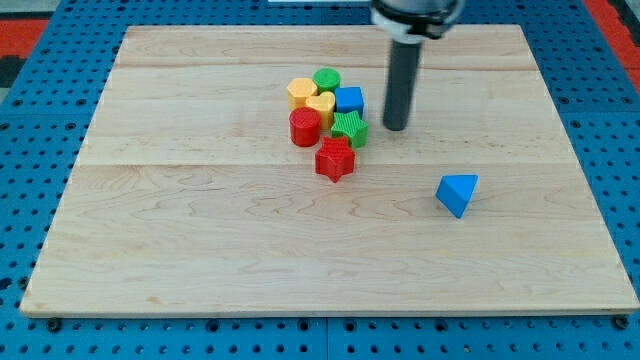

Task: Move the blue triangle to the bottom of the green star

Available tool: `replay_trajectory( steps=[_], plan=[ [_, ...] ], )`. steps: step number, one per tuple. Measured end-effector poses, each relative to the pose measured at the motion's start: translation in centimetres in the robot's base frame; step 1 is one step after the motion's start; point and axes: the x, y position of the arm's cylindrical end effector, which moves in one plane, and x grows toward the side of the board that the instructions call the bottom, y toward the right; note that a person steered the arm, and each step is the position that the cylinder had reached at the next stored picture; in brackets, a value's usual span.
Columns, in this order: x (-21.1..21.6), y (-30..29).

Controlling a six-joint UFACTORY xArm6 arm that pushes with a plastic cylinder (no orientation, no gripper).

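The rod [400,80] is seen entering from the view's top, dark and upright. My tip [395,128] is set down on the board [200,230], just beside the cluster at its 3 o'clock, touching nothing. No gripper is fitted, so nothing is grasped.

The cluster is packed above board centre:
- green cylinder [327,79] at 12 o'clock
- yellow hexagon [301,92] at 10 o'clock
- yellow heart [320,105] in the middle
- blue cube [349,100] at 2 o'clock
- red cylinder [305,127] at 8 o'clock
- green star [349,128] at 4 o'clock
- red star [335,159] at 6 o'clock, touching the green star's lower left

The blue triangle [457,192] is found alone, well apart from the green star, at its 4 o'clock, and at 5 o'clock from my tip.

The board is surrounded by blue pegboard [40,120].
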Motion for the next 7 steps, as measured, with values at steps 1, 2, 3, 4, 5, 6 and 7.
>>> replay_trajectory(
  steps=[1, 2, 3, 4, 5, 6, 7],
  plan=[
    [0.5, 7.9],
    [5.0, 11.3],
    [10.1, 11.3],
    [10.4, 11.0],
    [10.4, 10.0],
    [10.6, 8.6],
    [11.4, 7.1]
  ],
)
